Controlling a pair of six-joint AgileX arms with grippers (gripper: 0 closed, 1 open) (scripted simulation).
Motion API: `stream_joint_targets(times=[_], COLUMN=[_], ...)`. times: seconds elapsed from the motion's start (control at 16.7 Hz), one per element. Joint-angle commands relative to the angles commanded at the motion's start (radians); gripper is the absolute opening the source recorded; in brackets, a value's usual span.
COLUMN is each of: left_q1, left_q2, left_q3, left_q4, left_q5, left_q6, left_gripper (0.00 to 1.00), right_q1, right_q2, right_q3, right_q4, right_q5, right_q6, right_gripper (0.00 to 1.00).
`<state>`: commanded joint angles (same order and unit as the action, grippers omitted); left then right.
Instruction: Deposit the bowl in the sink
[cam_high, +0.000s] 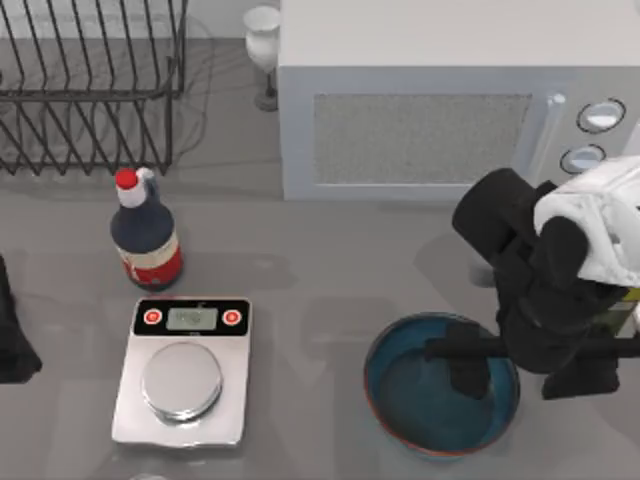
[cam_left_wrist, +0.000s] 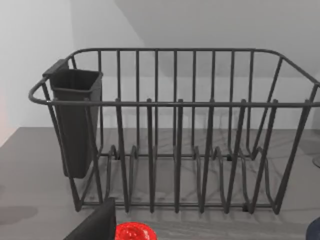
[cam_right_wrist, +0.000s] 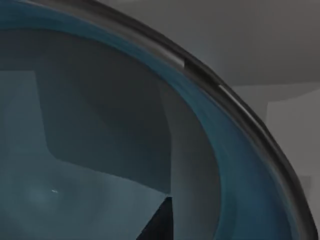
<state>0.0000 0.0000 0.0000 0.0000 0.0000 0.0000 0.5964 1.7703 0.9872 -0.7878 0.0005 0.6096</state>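
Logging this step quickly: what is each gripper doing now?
Left gripper: parked at the table's left edge, cannot be told.
Right gripper: over the bowl, cannot be told.

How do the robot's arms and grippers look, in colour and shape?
The right arm has a white, rounded shell and black, blocky wrist parts; a small yellowish mark sits near its edge. The right gripper is matte black with flat fingers. The left arm is a black shape at the table's left edge.

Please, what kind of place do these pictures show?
Most likely a kitchen counter, in simulation: a microwave at the back, a wire dish rack, and a kitchen scale near the bowl.
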Motion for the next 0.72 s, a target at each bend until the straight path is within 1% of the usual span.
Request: stream_joint_targets(times=[0.36,0.42,0.72], left_q1=[0.0,0.0,0.0], left_q2=[0.0,0.0,0.0], left_q3=[0.0,0.0,0.0], left_q4=[0.0,0.0,0.0], left_q5=[0.0,0.0,0.0], left_q6=[0.0,0.0,0.0], left_gripper=[1.0,1.0,1.0], right_q1=[0.0,0.0,0.0], right_q2=[0.0,0.0,0.0], right_q3=[0.0,0.0,0.0], right_q4=[0.0,0.0,0.0], right_q5=[0.0,0.0,0.0], right_q6=[0.0,0.0,0.0], right_gripper=[0.02,0.0,0.0])
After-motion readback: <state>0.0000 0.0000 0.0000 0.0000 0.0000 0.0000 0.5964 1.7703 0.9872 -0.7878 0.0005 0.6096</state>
